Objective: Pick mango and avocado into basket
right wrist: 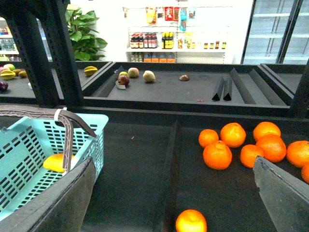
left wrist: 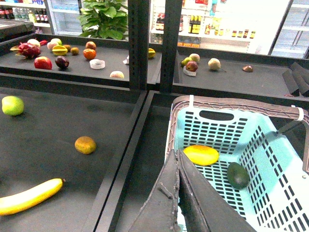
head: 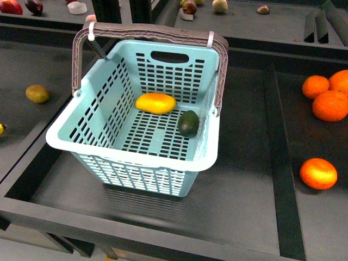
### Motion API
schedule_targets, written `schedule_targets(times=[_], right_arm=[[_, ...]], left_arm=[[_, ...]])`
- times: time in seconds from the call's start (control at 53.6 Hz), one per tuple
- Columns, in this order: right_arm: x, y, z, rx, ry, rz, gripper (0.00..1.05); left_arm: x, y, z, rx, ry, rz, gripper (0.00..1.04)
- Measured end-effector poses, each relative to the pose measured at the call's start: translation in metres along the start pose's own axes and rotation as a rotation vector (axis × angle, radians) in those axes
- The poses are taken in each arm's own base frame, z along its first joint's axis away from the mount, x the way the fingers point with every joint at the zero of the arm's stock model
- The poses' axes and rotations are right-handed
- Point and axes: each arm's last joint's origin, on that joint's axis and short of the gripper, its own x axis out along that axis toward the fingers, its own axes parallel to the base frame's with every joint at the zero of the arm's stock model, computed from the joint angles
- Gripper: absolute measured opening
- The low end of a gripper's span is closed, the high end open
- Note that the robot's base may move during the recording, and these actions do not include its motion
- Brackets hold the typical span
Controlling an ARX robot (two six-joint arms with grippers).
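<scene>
You are looking at a shop, a kind of grocery store. Behind the aqua shopping basket (left wrist: 270, 159) you see dark display trays (left wrist: 43, 135) with loose fruit, and beyond them white shelves with bottles (right wrist: 159, 41), glass fridge doors (right wrist: 277, 31) and a green plant (left wrist: 104, 19).

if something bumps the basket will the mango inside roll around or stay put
The mango would probably roll or slide: it looks smooth and rounded and lies loose on the slotted floor of the basket. It would likely stay inside, since the walls rise well above it. It might knock the avocado, which lies close beside it.
</scene>
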Motion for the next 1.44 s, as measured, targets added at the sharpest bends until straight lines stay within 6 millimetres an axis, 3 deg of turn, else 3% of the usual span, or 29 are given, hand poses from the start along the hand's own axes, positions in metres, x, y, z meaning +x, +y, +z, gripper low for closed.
schedule_targets(times=[0.112, 0.486, 1.307, 1.438], right_arm=[[0.000, 0.000, 0.000, 0.000, 0.000, 0.000, 0.97], [0.000, 0.000, 0.000, 0.000, 0.000, 0.000, 0.97], [0.000, 0.000, 0.000, 0.000, 0.000, 0.000, 0.97], [0.000, 0.000, 0.000, 0.000, 0.000, 0.000, 0.97]], left_arm=[[-0.007, 0.000, -0.007, 0.003, -0.013, 0.000, 0.03], [-0.025, 0.000, -0.004, 0.006, -0.027, 0.000, 0.03], [-0.045, 0.000, -0.007, 0.006, -0.021, 0.000, 0.03], [-0.045, 0.000, -0.007, 0.006, -0.022, 0.000, 0.33]])
